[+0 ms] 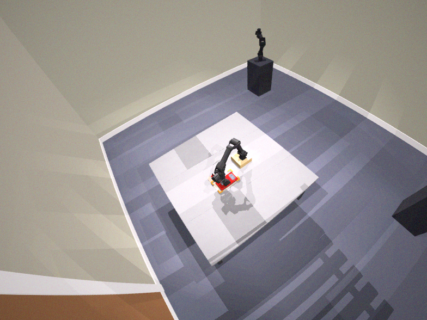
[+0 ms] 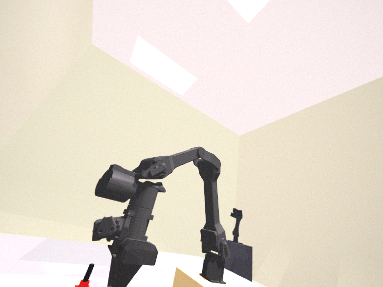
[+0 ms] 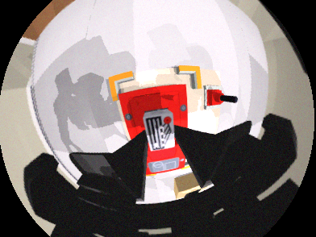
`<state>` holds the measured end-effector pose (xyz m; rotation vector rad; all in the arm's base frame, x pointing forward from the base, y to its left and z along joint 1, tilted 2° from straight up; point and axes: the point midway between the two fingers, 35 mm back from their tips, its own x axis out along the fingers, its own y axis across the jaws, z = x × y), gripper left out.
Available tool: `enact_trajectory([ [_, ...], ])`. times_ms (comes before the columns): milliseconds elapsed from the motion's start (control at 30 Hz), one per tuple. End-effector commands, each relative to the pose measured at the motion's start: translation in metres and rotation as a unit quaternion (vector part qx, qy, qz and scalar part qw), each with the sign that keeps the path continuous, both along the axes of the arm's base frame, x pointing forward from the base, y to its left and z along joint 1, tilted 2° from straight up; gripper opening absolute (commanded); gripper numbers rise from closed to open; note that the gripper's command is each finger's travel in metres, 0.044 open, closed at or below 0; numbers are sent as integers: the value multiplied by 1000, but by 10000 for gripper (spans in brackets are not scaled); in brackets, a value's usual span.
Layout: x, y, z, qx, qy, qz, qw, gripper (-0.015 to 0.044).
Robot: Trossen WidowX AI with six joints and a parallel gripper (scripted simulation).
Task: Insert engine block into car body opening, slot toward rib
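The grey engine block [image 3: 159, 129], with dark slots on its left and a red round cap at its upper right, is between the fingers in the wrist view. My gripper [image 3: 160, 130] [image 1: 224, 183] is shut on it, over the middle of the car body. The red car body [image 3: 180, 94] [image 1: 233, 181] lies flat, with a grey-blue windscreen panel at its near end in the wrist view. A darker red patch shows just beyond the block. The block and fingers hide the opening's edges and the rib, so depth cannot be told. The block does not show in the exterior view.
A beige board [image 3: 207, 117] with orange corner brackets [image 3: 197, 76] lies around the car body. A red part with a black lever [image 3: 229, 98] [image 2: 89, 271] stands up beside it. The arm's base is on a wooden block [image 1: 237, 162] [image 2: 185, 279] on the white table [image 1: 275, 182].
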<state>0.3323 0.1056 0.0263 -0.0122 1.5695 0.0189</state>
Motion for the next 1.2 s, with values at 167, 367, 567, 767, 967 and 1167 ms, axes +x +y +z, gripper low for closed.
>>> enact_trajectory([
  [167,0,0,-2,2,0,-1,1000,158],
  [367,0,0,-3,2,0,-1,1000,158],
  [567,0,0,-4,2,0,-2,1000,158],
  [767,0,0,-5,2,0,-2,1000,158],
  [967,0,0,-7,2,0,-2,1000,158],
  [1167,0,0,-8,2,0,-2,1000,158],
])
